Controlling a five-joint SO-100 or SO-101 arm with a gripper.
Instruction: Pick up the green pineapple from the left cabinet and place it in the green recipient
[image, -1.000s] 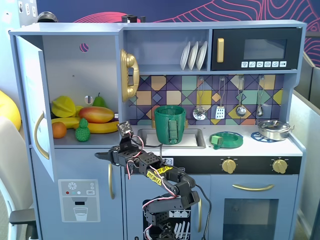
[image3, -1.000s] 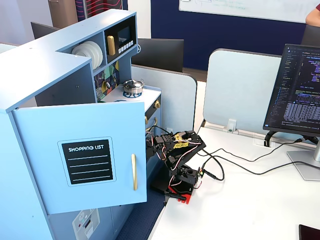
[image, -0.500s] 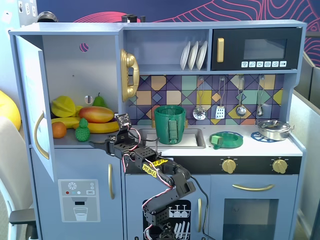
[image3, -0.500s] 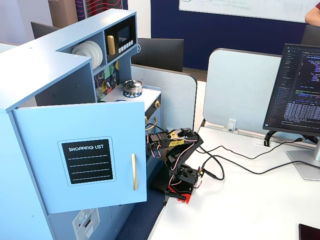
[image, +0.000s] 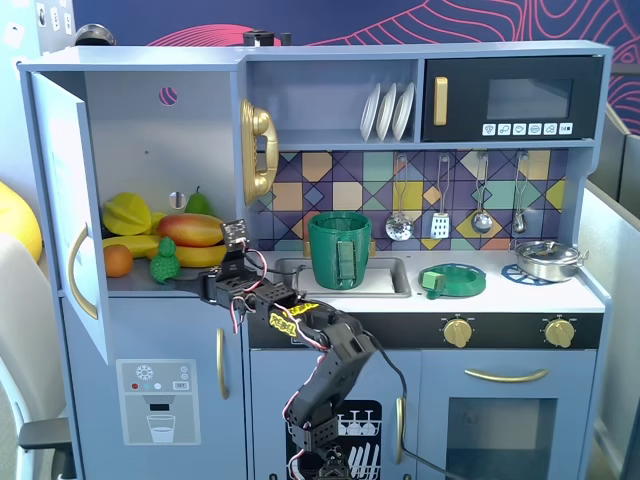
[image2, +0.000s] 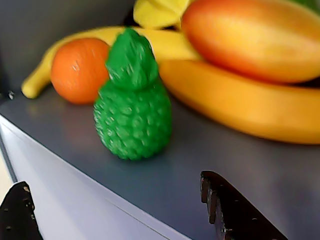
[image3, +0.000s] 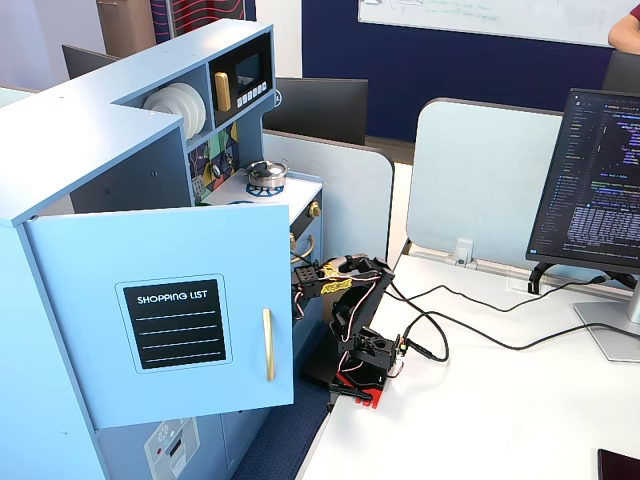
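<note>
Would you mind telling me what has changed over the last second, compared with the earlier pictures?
In the fixed view facing the kitchen, the arm has stretched up and to the left, carrying the pincer from below the counter edge to the shelf of the left cabinet, just short of the green pineapple. Nothing has been gripped; the wrist view shows the fingertips apart. The pineapple, the other fruit and the green recipient have not moved.

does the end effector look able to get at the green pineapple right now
Probably yes. The end effector is open at the shelf edge, the green pineapple stands upright just ahead of it, and the cabinet door is swung open. The orange and banana sit close behind it.
</note>
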